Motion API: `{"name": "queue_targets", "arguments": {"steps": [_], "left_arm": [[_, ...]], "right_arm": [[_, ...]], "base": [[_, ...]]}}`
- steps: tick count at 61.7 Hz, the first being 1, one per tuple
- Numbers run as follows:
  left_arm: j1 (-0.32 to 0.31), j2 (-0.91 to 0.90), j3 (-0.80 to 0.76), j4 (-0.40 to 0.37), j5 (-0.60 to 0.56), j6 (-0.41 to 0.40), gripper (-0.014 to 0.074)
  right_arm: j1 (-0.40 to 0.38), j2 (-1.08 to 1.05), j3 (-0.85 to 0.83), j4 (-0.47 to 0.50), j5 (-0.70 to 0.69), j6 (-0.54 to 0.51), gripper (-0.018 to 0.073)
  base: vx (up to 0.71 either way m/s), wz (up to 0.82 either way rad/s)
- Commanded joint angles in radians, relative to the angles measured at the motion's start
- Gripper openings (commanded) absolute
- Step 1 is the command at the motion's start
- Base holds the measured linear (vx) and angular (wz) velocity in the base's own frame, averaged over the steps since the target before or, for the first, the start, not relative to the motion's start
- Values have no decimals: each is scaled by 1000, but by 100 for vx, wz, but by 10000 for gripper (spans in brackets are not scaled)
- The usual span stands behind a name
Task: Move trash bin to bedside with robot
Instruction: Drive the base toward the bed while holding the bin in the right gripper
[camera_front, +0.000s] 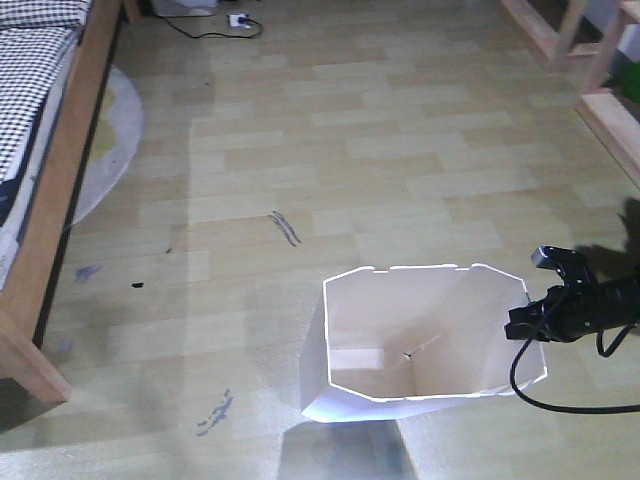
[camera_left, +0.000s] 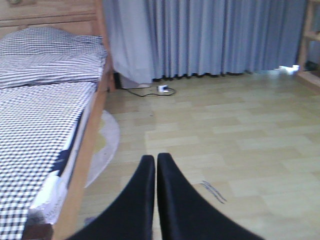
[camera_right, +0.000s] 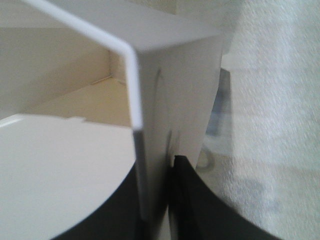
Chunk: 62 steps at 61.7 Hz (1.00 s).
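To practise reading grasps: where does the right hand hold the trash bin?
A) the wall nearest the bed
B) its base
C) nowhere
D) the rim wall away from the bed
D: the right hand pinches the trash bin at its rim wall, on the side far from the bed.

- The right claw clamps the right wall of the trash bin at the rim, one finger inside, one outside; its black arm reaches in from the bin's right.
- The left claw has its fingers pressed together.
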Motion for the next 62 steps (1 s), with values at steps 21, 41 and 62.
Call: {"name": "queue_targets", "arguments": {"steps": [21, 41, 62], "left_arm": [[0, -15, 19, -4, -65, 0, -6], [0, -15, 19, -4, -64, 0, -6], [0, -15, 19, -4, -64, 0, -6]], "right_arm": [[1, -73, -14, 66, 225, 7, -5], [1, -73, -14, 66, 225, 7, -5], [1, -73, -14, 66, 225, 7, -5]], "base": [[34, 24], [37, 3], [38, -4]]}}
